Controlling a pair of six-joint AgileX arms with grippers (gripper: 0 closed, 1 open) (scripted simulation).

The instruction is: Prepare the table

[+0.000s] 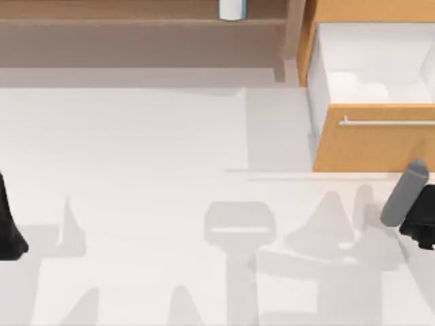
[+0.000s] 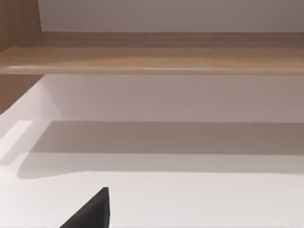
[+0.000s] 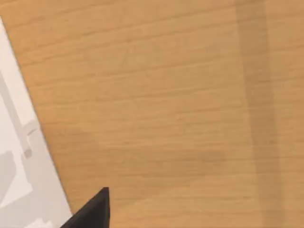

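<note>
The white table (image 1: 149, 176) spreads across the top view, and its surface also shows in the left wrist view (image 2: 190, 199). My left arm (image 1: 7, 227) rests at the table's left edge; a black part of its gripper (image 2: 92, 213) hangs over the white top, facing the shelf. My right arm (image 1: 406, 193) is at the right edge, just in front of the drawer front. A black part of its gripper (image 3: 92, 211) sits close against the orange wood (image 3: 166, 109). Nothing shows in either gripper.
An orange-wood drawer unit (image 1: 360, 146) stands at the back right, its drawer pulled out, showing a white inside (image 1: 367, 61) and a silver bar handle (image 1: 387, 122). A brown wooden shelf (image 1: 136, 41) runs along the back, with a white and teal container (image 1: 232, 8) on it.
</note>
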